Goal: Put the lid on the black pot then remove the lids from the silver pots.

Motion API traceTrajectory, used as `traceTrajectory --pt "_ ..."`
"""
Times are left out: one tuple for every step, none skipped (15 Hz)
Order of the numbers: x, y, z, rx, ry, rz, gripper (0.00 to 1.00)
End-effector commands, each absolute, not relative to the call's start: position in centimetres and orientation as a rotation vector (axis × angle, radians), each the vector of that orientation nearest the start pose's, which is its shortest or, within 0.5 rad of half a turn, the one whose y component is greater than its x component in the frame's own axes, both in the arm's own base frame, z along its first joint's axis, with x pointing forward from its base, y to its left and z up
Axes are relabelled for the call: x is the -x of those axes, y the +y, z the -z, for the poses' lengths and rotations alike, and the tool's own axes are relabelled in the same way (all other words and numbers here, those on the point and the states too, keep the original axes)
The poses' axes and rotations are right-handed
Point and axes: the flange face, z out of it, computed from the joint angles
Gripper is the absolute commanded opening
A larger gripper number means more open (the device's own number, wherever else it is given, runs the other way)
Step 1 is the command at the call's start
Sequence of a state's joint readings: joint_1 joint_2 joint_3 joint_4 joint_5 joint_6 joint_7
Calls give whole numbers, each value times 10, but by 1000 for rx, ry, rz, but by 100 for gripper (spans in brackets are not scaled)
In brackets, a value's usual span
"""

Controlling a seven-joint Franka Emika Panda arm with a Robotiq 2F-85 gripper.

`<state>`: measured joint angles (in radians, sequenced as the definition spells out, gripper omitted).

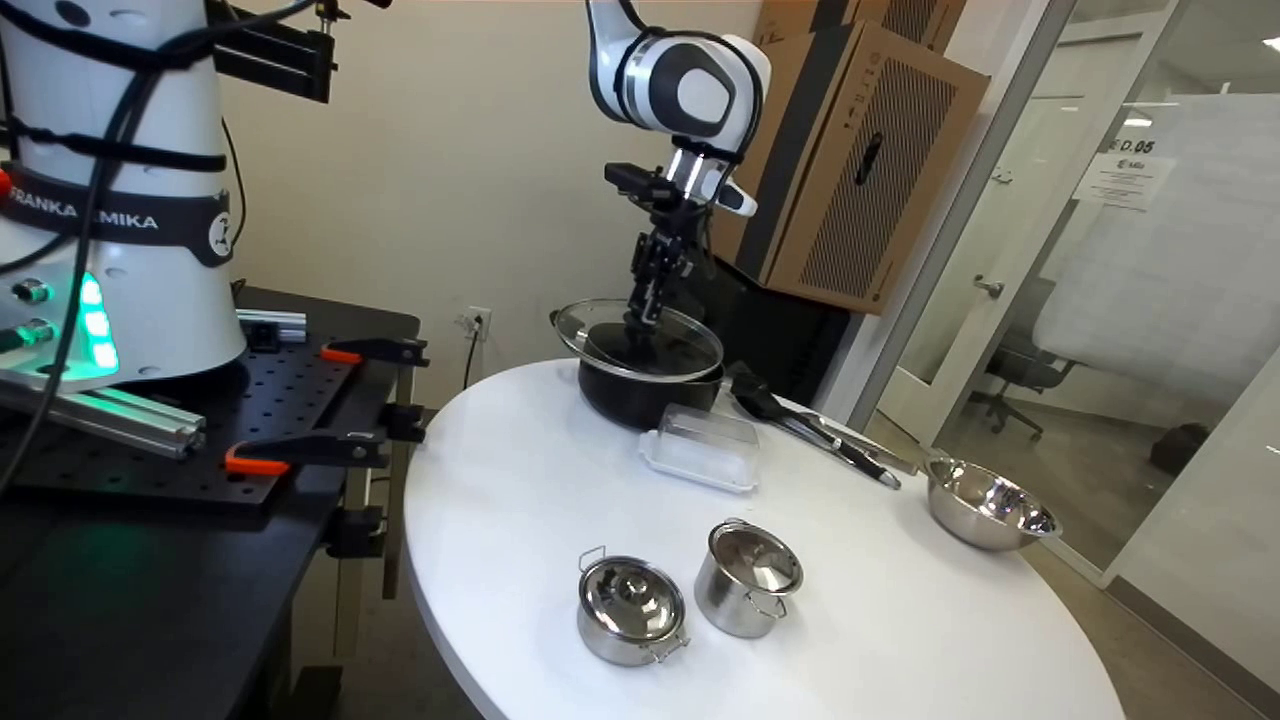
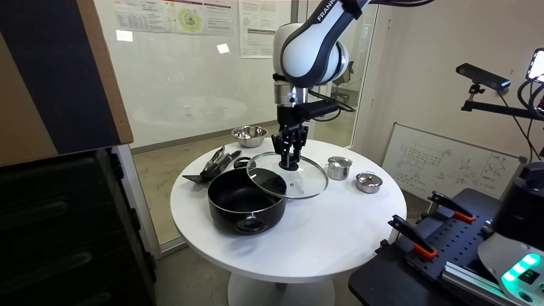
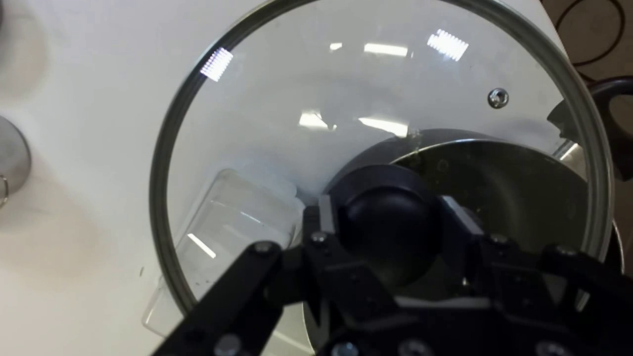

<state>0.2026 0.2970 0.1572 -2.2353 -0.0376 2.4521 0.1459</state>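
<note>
The large round clear glass lid (image 2: 306, 182) is mid-frame in an exterior view; the wrist view shows the jaws gripping its black centre knob (image 3: 390, 222). It partly overlaps the wide black pot (image 2: 227, 216), just left. Farther right, two small cylindrical steel pots (image 2: 338, 172) wear shiny lids (image 2: 369, 178) on the white worktop (image 2: 331, 229).

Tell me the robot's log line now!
jaws: closed on knob | glass lid: held partly over black pot | steel lids: on silver pots
</note>
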Motion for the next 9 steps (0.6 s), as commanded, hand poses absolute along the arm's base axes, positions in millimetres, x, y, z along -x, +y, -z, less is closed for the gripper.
traceTrajectory --pt "-504 191 -232 3113 -374 -127 26" --pt "-503 183 -223 3102 -345 -178 26" --pt "-502 180 -214 3096 -316 -217 26" --pt "-502 180 -205 3085 -299 -256 26" --pt "-502 183 -195 3074 -296 -293 26" --pt "-501 186 -187 3062 -295 -326 26" --pt "-501 192 -180 3051 -304 -353 26" --pt "-500 196 -174 3046 -310 -373 26" --pt "-500 204 -170 3041 -321 -386 26"
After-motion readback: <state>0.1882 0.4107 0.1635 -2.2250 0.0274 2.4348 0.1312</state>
